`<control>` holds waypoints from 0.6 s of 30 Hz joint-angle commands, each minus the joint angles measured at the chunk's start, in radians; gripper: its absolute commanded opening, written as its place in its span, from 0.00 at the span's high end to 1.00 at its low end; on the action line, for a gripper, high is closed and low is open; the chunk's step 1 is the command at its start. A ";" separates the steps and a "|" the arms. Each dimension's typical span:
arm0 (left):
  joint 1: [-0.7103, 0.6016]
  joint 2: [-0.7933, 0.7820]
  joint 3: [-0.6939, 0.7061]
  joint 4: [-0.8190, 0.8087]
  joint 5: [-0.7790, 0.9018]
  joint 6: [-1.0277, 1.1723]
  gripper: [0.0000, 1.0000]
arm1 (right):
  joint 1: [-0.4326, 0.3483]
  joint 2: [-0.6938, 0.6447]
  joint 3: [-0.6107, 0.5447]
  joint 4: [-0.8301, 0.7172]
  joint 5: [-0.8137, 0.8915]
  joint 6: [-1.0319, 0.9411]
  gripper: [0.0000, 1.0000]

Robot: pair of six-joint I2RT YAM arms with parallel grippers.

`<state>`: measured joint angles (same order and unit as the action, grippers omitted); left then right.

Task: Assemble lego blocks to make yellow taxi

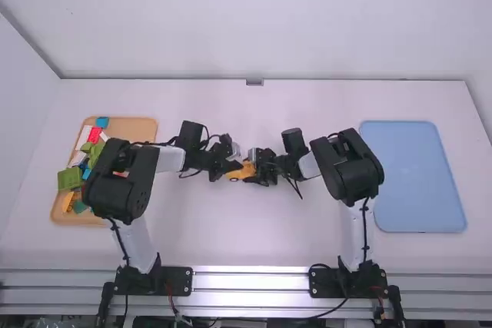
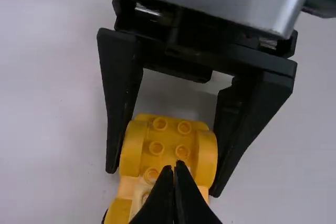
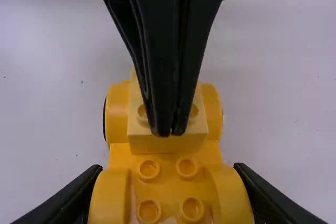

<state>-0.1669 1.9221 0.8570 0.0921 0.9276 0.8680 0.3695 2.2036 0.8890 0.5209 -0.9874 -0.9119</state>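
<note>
The yellow car (image 3: 168,169) is at the middle of the bench (image 1: 307,105), a paler yellow block (image 3: 168,143) on it; the right end effector (image 1: 253,165) grips its sides; the left end effector (image 1: 237,166) is clenched empty over the block; a brown tray (image 1: 142,130) of blocks lies left, a blue tray (image 1: 411,174) right.

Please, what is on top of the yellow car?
On the yellow car sits a pale yellow block, with studs partly showing. The left gripper hides the middle of its top, so what is there cannot be seen.
</note>
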 commanded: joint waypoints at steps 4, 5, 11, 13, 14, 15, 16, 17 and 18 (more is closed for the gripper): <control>0.050 -0.008 -0.050 -0.040 -0.053 0.092 0.98 | -0.010 0.014 0.002 -0.010 0.027 -0.001 0.39; 0.050 -0.012 -0.050 -0.041 -0.048 0.093 0.98 | -0.010 0.013 0.002 -0.010 0.027 -0.001 0.39; 0.047 -0.050 -0.050 -0.063 -0.070 0.094 0.98 | -0.010 0.013 0.003 -0.009 0.026 -0.001 0.39; 0.047 -0.050 -0.050 -0.092 -0.111 0.094 0.98 | -0.010 0.014 0.002 -0.009 0.024 -0.001 0.39; 0.043 -0.043 -0.050 -0.101 -0.126 0.094 0.98 | -0.010 0.013 0.002 -0.009 0.024 0.000 0.39; 0.035 -0.032 -0.050 -0.098 -0.141 0.095 0.98 | -0.010 0.014 0.002 -0.010 0.024 -0.001 0.39; 0.035 -0.031 -0.050 -0.097 -0.143 0.095 0.98 | -0.010 0.014 0.002 -0.010 0.024 -0.001 0.39; 0.032 -0.022 -0.050 -0.093 -0.156 0.093 0.98 | -0.010 0.013 0.002 -0.009 0.024 0.002 0.39; 0.024 -0.014 -0.053 -0.091 -0.180 0.089 0.98 | -0.010 0.013 0.002 -0.005 0.024 0.018 0.39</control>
<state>-0.1326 1.8698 0.8291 0.0196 0.8925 0.9436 0.3683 2.2036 0.8890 0.5213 -0.9924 -0.9100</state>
